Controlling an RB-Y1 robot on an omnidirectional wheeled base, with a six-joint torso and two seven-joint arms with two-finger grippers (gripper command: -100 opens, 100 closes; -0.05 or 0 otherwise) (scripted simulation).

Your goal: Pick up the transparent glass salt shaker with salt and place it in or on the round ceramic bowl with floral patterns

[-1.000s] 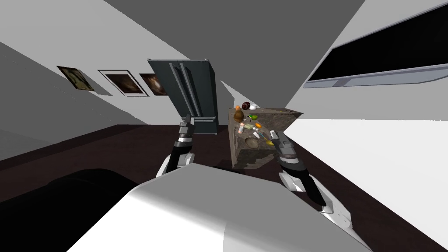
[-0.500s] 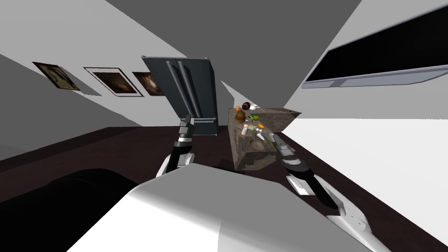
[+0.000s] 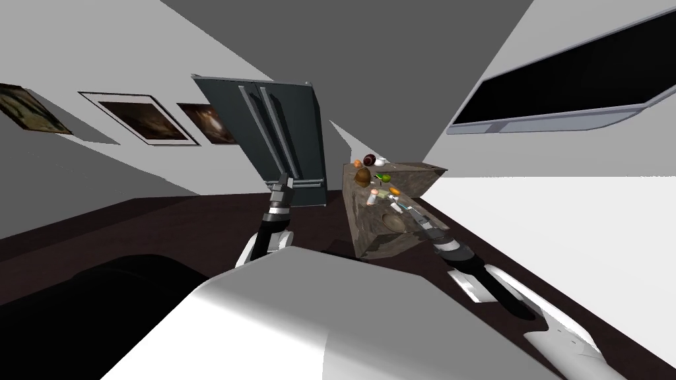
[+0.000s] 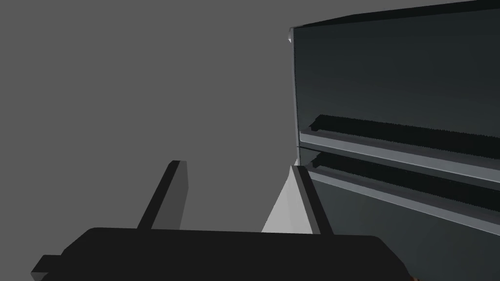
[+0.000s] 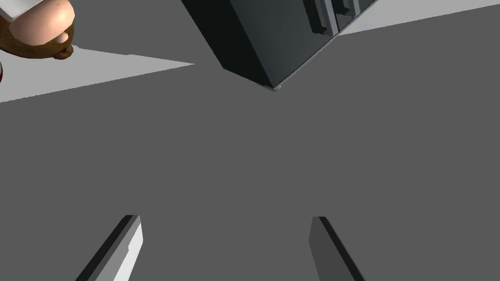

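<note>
Dark flooring surrounded a stone-patterned counter (image 3: 368, 239). The salt shaker (image 3: 373, 196) sat on the countertop, near the round bowl (image 3: 393, 223) but apart from it. The right gripper (image 3: 401, 208) hung over the counter just beside the bowl's rim, fingers spread. The left gripper (image 3: 283, 178), fingers likewise spread, was raised before the dark fridge (image 3: 290, 132).

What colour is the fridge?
The fridge is dark slate grey; head view shows it best.
</note>
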